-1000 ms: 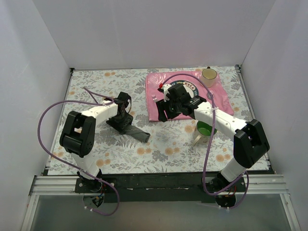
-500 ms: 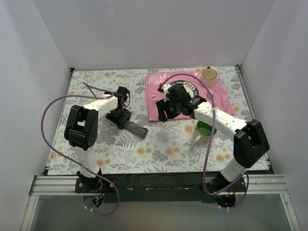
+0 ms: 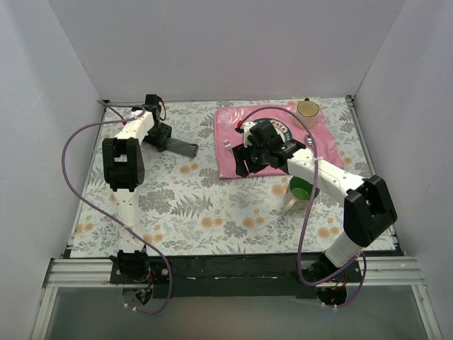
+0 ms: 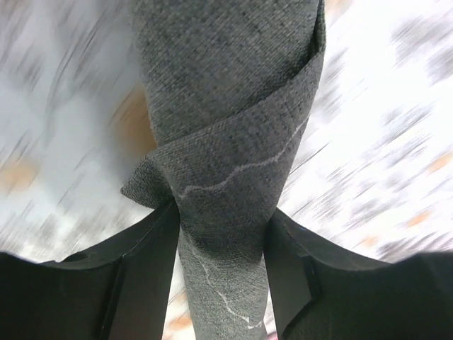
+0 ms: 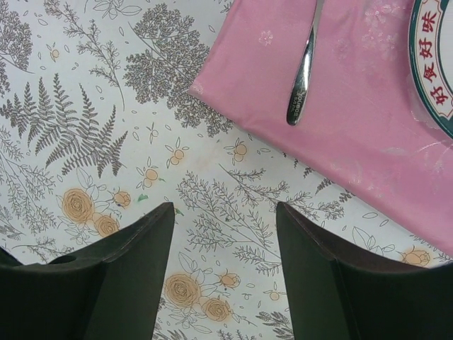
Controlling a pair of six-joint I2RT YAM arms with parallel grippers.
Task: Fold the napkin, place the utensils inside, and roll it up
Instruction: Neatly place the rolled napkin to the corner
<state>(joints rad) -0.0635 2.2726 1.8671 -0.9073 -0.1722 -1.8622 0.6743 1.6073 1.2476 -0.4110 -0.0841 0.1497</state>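
The dark grey napkin [image 3: 180, 147] is bunched into a long strip at the far left of the table. My left gripper [image 3: 161, 137] is shut on one end of it; in the left wrist view the cloth [image 4: 226, 142] fills the gap between the black fingers [image 4: 134, 276]. My right gripper [image 3: 242, 164] is open and empty above the near left corner of the pink placemat [image 3: 230, 157]. A metal utensil [image 5: 304, 67] lies on the pink placemat [image 5: 354, 106] just beyond it; its handle and tines show.
A plate with a dark patterned rim [image 3: 279, 131] lies on the placemat, a beige cup [image 3: 307, 109] at its far corner. A mug with a green inside [image 3: 301, 189] stands right of centre. The tablecloth [image 3: 212, 212] is floral. White walls close in on three sides.
My left arm has swung from the table's left middle to the far left corner, dragging the napkin with it. The right arm has barely moved.
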